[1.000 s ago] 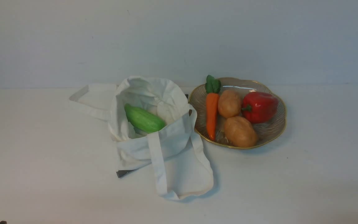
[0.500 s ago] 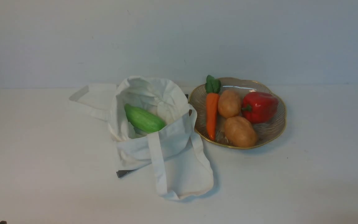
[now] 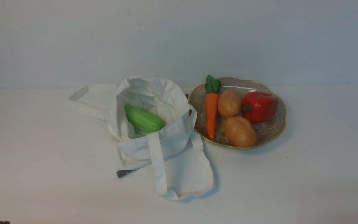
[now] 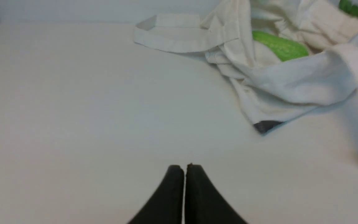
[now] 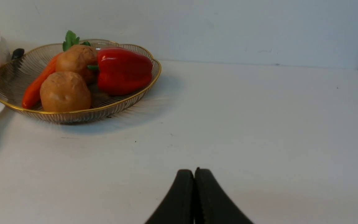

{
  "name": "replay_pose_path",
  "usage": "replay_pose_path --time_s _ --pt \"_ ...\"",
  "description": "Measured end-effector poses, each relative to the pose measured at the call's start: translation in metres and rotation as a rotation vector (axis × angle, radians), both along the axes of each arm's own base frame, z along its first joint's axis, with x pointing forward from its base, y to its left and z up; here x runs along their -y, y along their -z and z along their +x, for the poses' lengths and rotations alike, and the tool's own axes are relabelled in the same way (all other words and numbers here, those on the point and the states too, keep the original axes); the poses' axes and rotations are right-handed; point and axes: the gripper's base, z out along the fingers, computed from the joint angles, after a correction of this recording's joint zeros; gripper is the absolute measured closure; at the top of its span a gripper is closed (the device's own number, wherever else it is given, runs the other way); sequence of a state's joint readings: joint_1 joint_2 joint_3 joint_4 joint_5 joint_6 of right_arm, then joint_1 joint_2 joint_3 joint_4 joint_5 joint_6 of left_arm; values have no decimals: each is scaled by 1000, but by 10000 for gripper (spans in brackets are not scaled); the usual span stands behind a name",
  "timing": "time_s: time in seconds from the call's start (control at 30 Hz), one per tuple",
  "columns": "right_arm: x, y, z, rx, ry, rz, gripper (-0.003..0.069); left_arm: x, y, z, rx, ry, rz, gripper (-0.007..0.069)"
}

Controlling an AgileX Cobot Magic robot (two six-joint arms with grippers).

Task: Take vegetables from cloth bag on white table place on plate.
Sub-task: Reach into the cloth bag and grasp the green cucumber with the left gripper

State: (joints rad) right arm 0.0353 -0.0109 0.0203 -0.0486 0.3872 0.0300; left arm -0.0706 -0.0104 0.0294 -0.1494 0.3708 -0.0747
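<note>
a green vegetable (image 3: 144, 119) lies in the open cloth bag (image 3: 172, 141), long axis slanting across its mouth, just left of the plate (image 3: 269, 131). the left gripper (image 4: 184, 167), fingers pressed together and empty, is nearer, with the vegetable ahead to its right. the right gripper (image 5: 194, 170) is closed too.
</note>
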Motion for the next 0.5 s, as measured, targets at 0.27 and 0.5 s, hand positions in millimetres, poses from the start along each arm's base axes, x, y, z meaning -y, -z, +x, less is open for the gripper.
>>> replay_pose_path --time_s 0.27,0.5 --pt "0 0 0 0 0 0 673 18 -7 -2 -106 -22 -801 629" --pt "0 0 0 0 0 0 673 22 -15 -2 -120 -14 -1086 629"
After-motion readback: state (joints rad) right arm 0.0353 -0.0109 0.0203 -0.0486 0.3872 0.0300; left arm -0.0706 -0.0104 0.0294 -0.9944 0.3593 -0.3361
